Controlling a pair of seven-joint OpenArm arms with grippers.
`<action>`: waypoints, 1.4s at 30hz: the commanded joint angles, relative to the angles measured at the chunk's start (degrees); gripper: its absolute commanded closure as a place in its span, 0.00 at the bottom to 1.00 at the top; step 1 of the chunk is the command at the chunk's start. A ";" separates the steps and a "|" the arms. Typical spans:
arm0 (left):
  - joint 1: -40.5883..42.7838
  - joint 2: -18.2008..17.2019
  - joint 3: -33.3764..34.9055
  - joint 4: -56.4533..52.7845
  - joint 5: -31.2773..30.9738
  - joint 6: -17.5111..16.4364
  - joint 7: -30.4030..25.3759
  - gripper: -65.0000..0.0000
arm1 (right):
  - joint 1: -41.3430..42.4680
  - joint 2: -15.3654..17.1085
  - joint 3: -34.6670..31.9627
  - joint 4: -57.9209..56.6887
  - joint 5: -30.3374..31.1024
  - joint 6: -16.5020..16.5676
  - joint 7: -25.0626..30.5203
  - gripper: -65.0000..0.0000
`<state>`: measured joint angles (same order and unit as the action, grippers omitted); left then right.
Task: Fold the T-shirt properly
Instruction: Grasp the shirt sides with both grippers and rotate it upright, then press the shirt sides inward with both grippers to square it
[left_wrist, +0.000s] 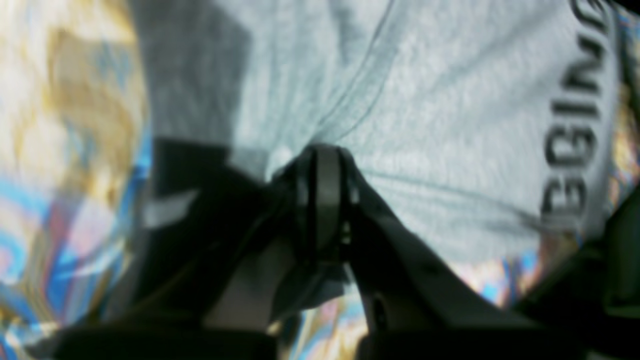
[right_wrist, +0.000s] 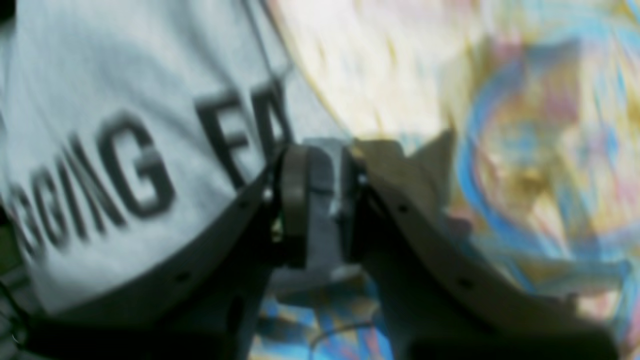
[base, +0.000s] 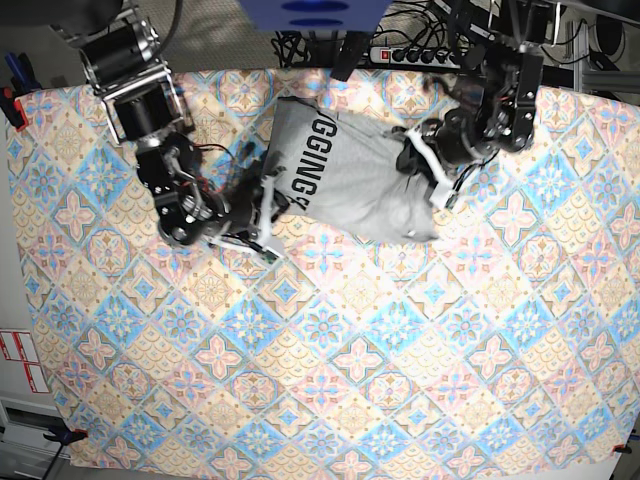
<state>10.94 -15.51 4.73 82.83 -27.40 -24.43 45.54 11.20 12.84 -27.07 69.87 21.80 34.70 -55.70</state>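
The heather-grey T-shirt (base: 350, 175) hangs bunched between both grippers over the far middle of the table, its black capital lettering (base: 305, 160) facing up near its left side. My left gripper (left_wrist: 322, 160) is shut on a pinch of the shirt (left_wrist: 450, 125); in the base view that gripper (base: 418, 160) sits at the shirt's right edge. My right gripper (right_wrist: 320, 200) holds a fold of grey cloth between its pads, next to the lettering (right_wrist: 130, 170); in the base view it (base: 268, 198) is at the shirt's lower left corner. Both wrist views are blurred.
A colourful tile-patterned tablecloth (base: 300, 350) covers the whole table. A power strip and cables (base: 415, 52) lie behind the far edge. Clamps (base: 10, 100) grip the table's left edge. Both arm bases stand at the back corners.
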 joint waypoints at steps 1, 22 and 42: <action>-1.40 0.08 0.41 0.38 2.83 0.82 -0.48 1.00 | -0.17 0.65 0.12 2.71 0.13 0.34 -0.52 0.84; -5.88 6.32 -1.52 8.38 20.58 0.82 -0.48 1.00 | -13.53 7.77 8.21 24.68 0.13 0.42 -1.48 0.84; -3.69 11.60 -11.02 4.16 16.10 0.82 -0.40 1.00 | -1.05 -8.05 14.45 8.68 0.04 0.42 -1.48 0.84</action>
<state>7.84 -3.77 -6.24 86.08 -10.63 -23.40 45.95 9.32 4.62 -12.86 77.71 21.15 34.81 -57.89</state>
